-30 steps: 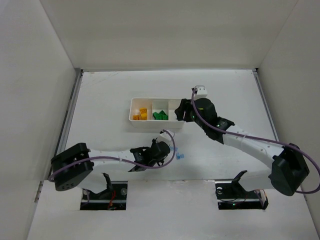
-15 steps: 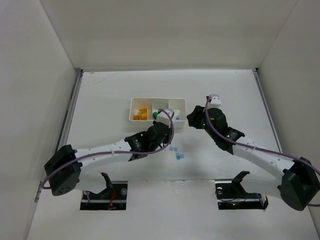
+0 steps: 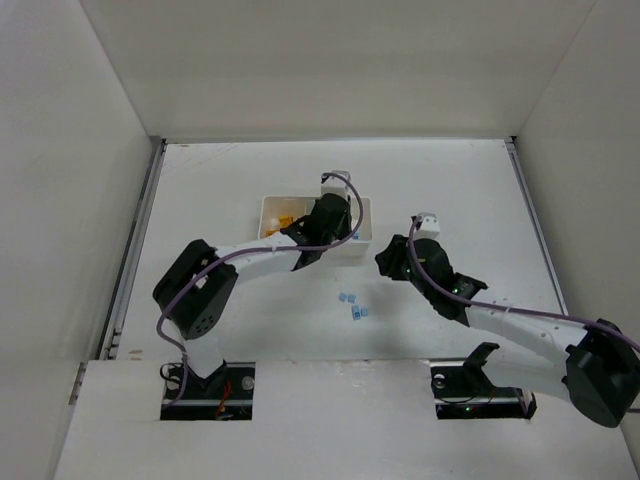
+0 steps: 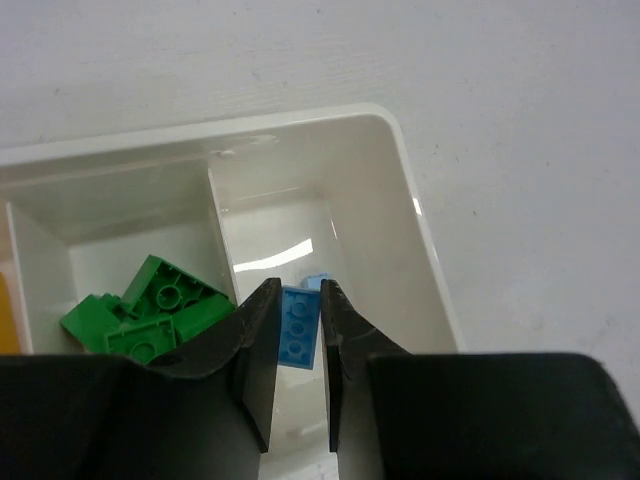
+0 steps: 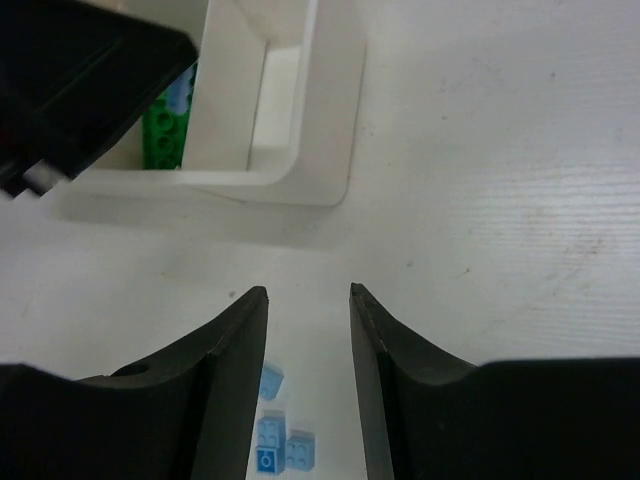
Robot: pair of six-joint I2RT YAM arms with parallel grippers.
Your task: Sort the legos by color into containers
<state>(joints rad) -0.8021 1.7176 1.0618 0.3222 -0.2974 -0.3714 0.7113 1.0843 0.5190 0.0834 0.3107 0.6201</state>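
Lately my left claw (image 4: 297, 292) swung over the tray (image 4: 300, 125), pinching a blue brick (image 4: 297, 330). My right claw (image 5: 308, 296) hung open.

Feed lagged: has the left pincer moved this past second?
Yes. The left pincer, shut on a blue brick, went from beside the loose blue bricks farther away, to over the white tray.

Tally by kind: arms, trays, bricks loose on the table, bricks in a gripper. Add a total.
Arms: 2, left arm and right arm
Trays: 1, the white tray
On the table: 4 loose light blue bricks
In a gripper: 1 held light blue brick, in the left gripper
Total: 8
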